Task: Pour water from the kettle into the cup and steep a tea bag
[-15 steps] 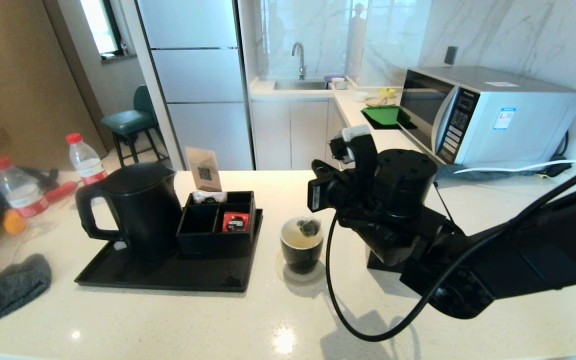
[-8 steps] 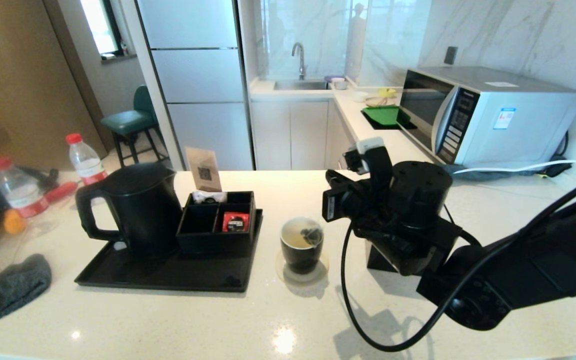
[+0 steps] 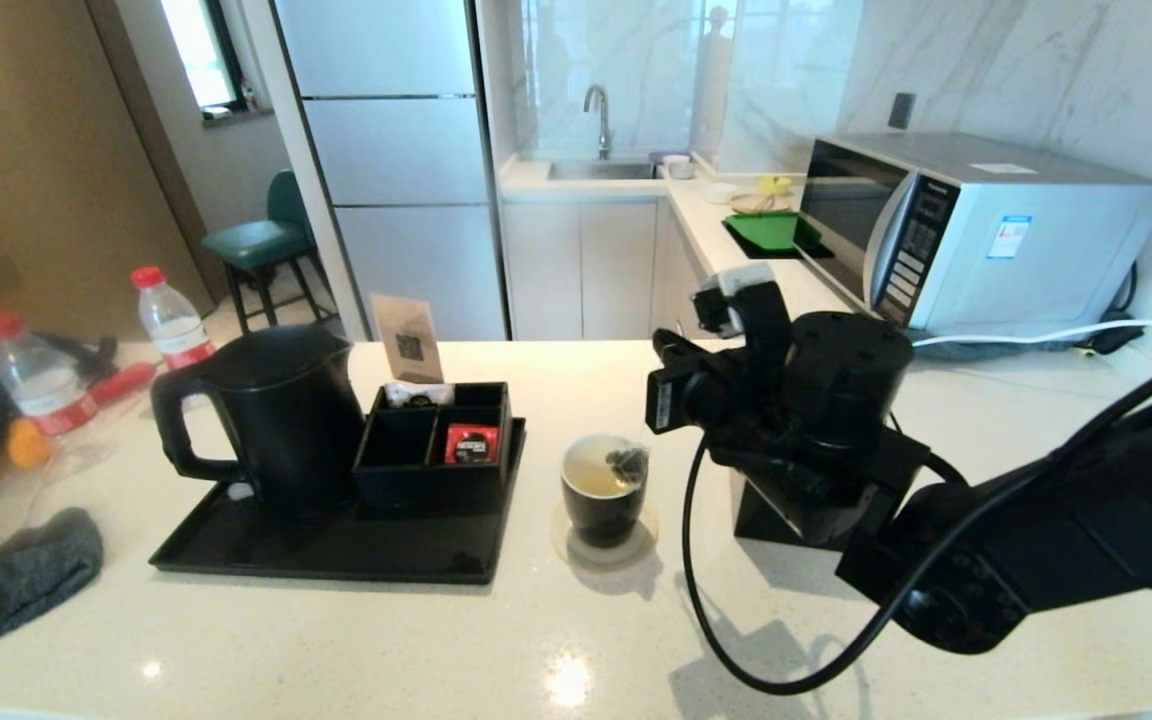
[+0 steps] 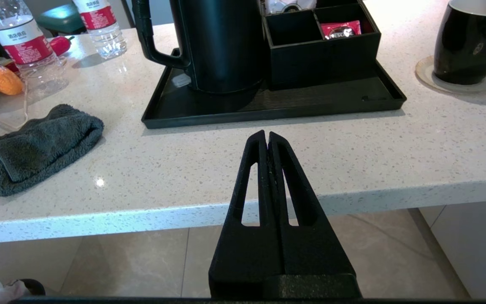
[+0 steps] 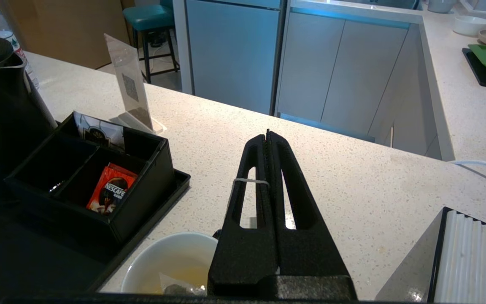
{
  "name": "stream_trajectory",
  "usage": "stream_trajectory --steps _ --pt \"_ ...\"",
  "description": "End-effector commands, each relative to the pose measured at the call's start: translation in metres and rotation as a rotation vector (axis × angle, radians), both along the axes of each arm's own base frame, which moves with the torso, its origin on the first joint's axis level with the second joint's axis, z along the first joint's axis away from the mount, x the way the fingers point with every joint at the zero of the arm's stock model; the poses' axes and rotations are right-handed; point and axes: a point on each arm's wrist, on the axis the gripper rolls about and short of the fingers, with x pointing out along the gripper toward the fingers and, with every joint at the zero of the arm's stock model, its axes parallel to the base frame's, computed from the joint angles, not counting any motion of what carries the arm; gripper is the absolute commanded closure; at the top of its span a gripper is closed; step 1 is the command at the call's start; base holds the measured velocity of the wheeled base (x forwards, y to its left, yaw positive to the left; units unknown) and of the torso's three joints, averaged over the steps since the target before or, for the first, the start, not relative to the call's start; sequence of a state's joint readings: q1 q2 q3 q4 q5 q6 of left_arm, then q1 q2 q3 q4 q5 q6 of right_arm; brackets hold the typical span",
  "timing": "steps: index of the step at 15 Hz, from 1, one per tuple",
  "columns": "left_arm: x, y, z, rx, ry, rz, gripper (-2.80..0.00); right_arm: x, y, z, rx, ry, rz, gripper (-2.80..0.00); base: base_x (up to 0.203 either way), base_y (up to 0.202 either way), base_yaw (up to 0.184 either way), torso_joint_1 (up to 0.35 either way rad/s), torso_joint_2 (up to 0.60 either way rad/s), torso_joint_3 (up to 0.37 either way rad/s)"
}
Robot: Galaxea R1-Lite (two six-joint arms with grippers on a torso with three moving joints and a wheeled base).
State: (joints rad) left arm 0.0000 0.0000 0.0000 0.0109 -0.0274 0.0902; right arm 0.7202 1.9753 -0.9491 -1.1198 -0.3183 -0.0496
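The black cup stands on a round coaster right of the tray, holding pale yellowish water. The greyish tea bag hangs at the cup's right inner side, its lower part in the water. My right gripper is above and just right of the cup, shut on the tea bag's white string, which loops round one finger. The matte black kettle stands on the tray, lid shut. My left gripper is shut and empty, parked off the counter's front edge.
A black tray carries the kettle and a compartment box with a red sachet. A black cube box with white slotted top stands right of the cup. Two bottles and a grey cloth are at the left; a microwave at the back right.
My right arm has moved slightly right. The tea bag has barely shifted, staying at the cup's right side.
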Motion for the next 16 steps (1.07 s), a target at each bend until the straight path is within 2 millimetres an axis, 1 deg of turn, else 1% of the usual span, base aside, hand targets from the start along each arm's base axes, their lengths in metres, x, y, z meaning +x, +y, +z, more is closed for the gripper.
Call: stream_trajectory --steps 1,8,13,16 --pt "0.000 0.000 0.000 0.000 0.000 0.000 0.00 -0.001 0.000 0.004 0.009 -0.012 -0.002 0.00 0.000 0.000 0.000 0.000 0.00 0.000" --pt "0.000 0.000 0.000 0.000 0.000 0.000 0.00 -0.001 -0.001 0.006 0.012 -0.015 -0.002 0.00 0.000 0.000 0.000 0.000 0.00 0.000" --pt "0.000 0.000 0.000 0.000 0.000 0.000 0.00 -0.005 -0.004 0.015 0.026 -0.030 -0.002 0.00 0.000 0.000 0.000 0.000 0.00 0.000" --pt "0.000 0.000 0.000 0.000 0.000 0.000 0.00 -0.006 -0.005 0.016 0.028 -0.033 0.000 0.00 0.000 0.000 0.000 0.000 0.00 0.000"
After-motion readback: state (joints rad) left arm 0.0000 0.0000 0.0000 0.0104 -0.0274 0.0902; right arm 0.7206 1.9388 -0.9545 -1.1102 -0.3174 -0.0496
